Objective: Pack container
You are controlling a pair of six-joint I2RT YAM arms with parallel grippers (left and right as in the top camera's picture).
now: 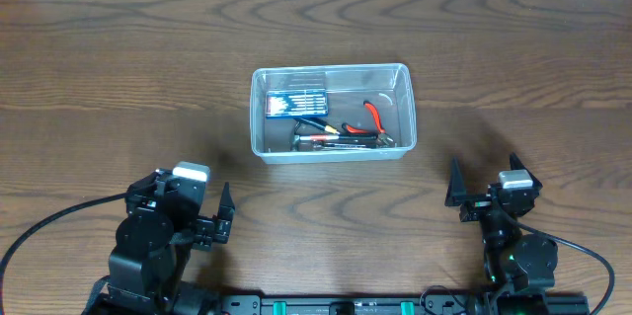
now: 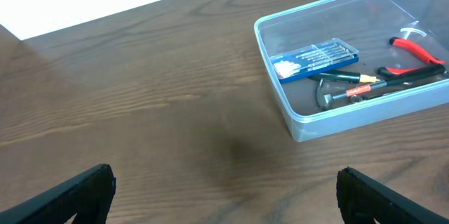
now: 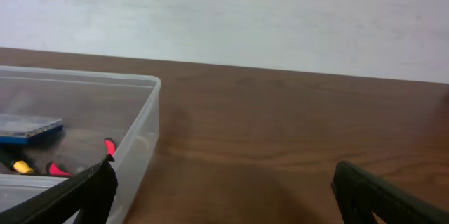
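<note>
The clear plastic container (image 1: pixel 259 118) stands at the table's middle. Inside lie a flat blue case of precision screwdrivers (image 1: pixel 296 105), red-handled pliers (image 1: pixel 374 118) and dark tools with red and yellow handles (image 1: pixel 331 135). It also shows in the left wrist view (image 2: pixel 284 104) and the right wrist view (image 3: pixel 140 133). My left gripper (image 1: pixel 219 218) is open and empty near the front edge, left of the container. My right gripper (image 1: pixel 484 187) is open and empty at the front right. Both are well apart from the container.
The table (image 1: pixel 118 78) is dark wood grain. A white wall (image 3: pixel 224 13) lies beyond its far edge. Black cables run from both arm bases at the front corners.
</note>
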